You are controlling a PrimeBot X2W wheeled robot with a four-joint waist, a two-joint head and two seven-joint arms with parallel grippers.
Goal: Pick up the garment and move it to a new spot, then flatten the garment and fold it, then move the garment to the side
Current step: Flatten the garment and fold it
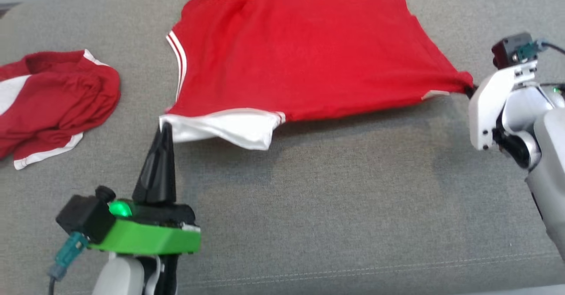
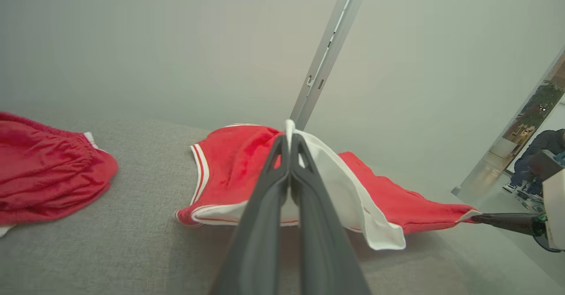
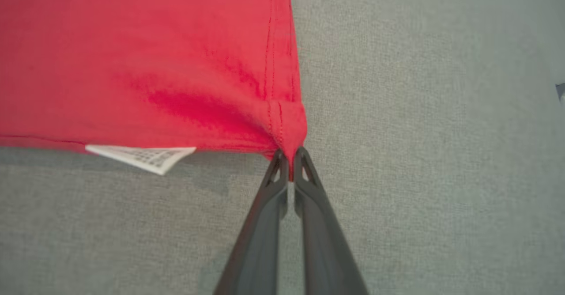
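Red shirt (image 1: 300,56) stretches taut between both arms: left end effector (image 1: 166,129) clenched on its white corner, right end effector (image 1: 470,91) clenched on the red hem corner. Pick-up looks done and flattening seems underway over the grey cushion (image 1: 353,206); folding and setting aside remain.

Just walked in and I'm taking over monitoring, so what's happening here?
The robot has a red shirt stretched between both arms over the grey surface. The left gripper is shut on its white sleeve, the right gripper on a hem corner. A second red garment lies crumpled to the robot's left.
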